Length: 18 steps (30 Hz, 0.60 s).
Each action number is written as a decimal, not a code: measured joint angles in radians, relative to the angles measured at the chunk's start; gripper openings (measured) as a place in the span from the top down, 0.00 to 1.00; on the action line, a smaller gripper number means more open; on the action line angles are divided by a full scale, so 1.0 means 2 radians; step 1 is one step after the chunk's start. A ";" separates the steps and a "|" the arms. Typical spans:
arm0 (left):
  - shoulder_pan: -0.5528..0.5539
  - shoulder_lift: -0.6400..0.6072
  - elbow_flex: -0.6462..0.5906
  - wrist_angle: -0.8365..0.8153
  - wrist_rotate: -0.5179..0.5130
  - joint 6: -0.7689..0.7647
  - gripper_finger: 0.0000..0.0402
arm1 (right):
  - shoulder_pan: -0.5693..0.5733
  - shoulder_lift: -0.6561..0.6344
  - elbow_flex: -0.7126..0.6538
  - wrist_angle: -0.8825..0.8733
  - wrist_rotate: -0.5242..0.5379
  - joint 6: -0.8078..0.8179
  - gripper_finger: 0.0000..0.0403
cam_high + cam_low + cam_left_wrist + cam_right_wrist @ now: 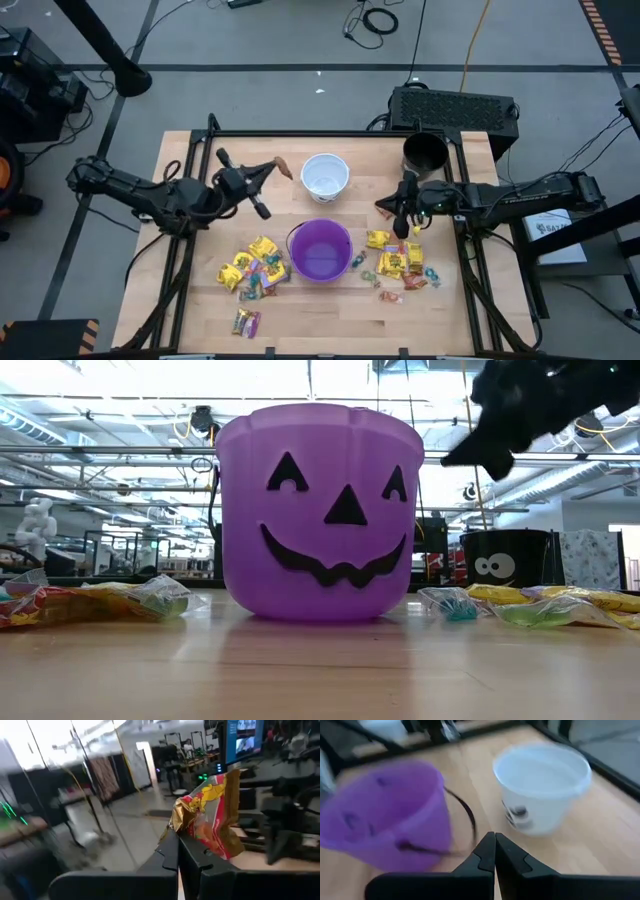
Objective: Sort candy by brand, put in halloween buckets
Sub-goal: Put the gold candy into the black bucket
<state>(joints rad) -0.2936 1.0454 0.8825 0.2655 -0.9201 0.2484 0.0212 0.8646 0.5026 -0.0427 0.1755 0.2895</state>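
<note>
My left gripper [268,170] hovers left of the white bucket [325,176], shut on a red-and-gold candy wrapper [284,167]. My right gripper [404,218] is shut with nothing between its fingers. It hangs over the right candy pile [400,262], between the black bucket [425,153] and the purple bucket [320,250]. The low view shows it as a dark shape [520,410] above the table. A second candy pile [255,268] lies left of the purple bucket. All three buckets stand upright on their bases. My left gripper [177,832] pinches the red-and-gold wrapper [210,815] between its two fingers at one crumpled end [182,820]. The fingers reach roughly level from the table's left. The wrapper is lifted clear and sticks out past the fingertips toward the white bucket.
A single candy [245,322] lies near the table's front edge. A black box with a ridged top [455,105] sits behind the black bucket. A dark frame rail [330,133] runs along the table's far side. Bare wood shows in front of the purple bucket [320,510].
</note>
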 joint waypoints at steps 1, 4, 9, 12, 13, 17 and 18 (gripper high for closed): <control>0.001 0.001 0.000 -0.009 0.002 -0.026 0.99 | 0.000 0.000 0.000 0.023 -0.009 -0.002 1.00; 0.006 0.006 0.000 -0.018 0.004 -0.074 0.96 | 0.005 0.000 0.000 0.088 -0.026 -0.010 1.00; 0.007 0.010 0.000 -0.020 0.005 -0.156 0.96 | 0.022 0.000 0.000 0.170 -0.024 -0.032 1.00; 0.006 0.013 0.000 -0.024 0.006 -0.203 0.95 | 0.033 0.011 0.000 0.230 -0.023 -0.034 1.00; 0.006 0.014 0.000 -0.022 0.006 -0.209 0.95 | 0.036 0.016 0.000 0.247 -0.023 -0.037 0.99; 0.008 0.030 0.001 -0.021 0.006 -0.212 0.95 | 0.040 0.056 0.000 0.319 0.008 -0.059 0.94; 0.011 0.037 0.001 -0.017 0.006 -0.209 0.95 | 0.039 0.068 0.000 0.328 0.015 -0.064 0.92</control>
<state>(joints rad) -0.2718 1.1200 0.8841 0.2325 -0.9075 -0.1699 0.0995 0.9997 0.5030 0.6136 0.2054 0.1611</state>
